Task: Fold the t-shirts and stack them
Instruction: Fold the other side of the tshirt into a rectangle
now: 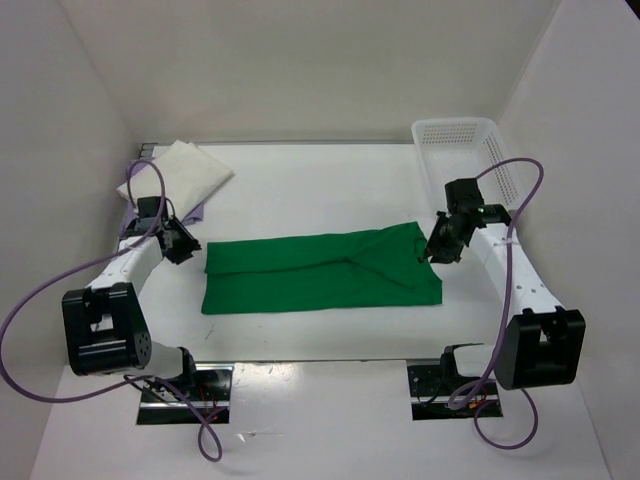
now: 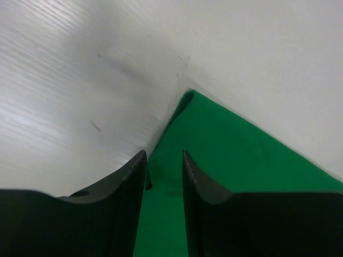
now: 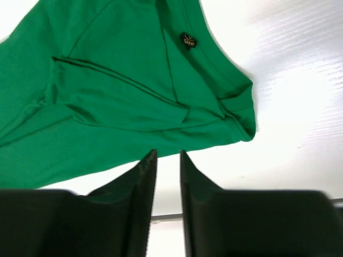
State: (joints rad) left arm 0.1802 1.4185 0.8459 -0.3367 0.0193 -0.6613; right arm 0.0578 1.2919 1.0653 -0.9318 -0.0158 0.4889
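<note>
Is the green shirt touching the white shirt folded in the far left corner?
Apart. The top view shows a strip of bare table between the green shirt and the white shirt.

Green t-shirt (image 1: 320, 270): bright green, folded lengthwise into a long band, lying flat across the middle of the table (image 1: 320, 185), neck end pointing right.
Cream t-shirt (image 1: 180, 172): folded, sitting at the far left corner, resting on the lavender one.
Lavender t-shirt (image 1: 198, 211): showing only a thin edge beneath the cream one.
</note>
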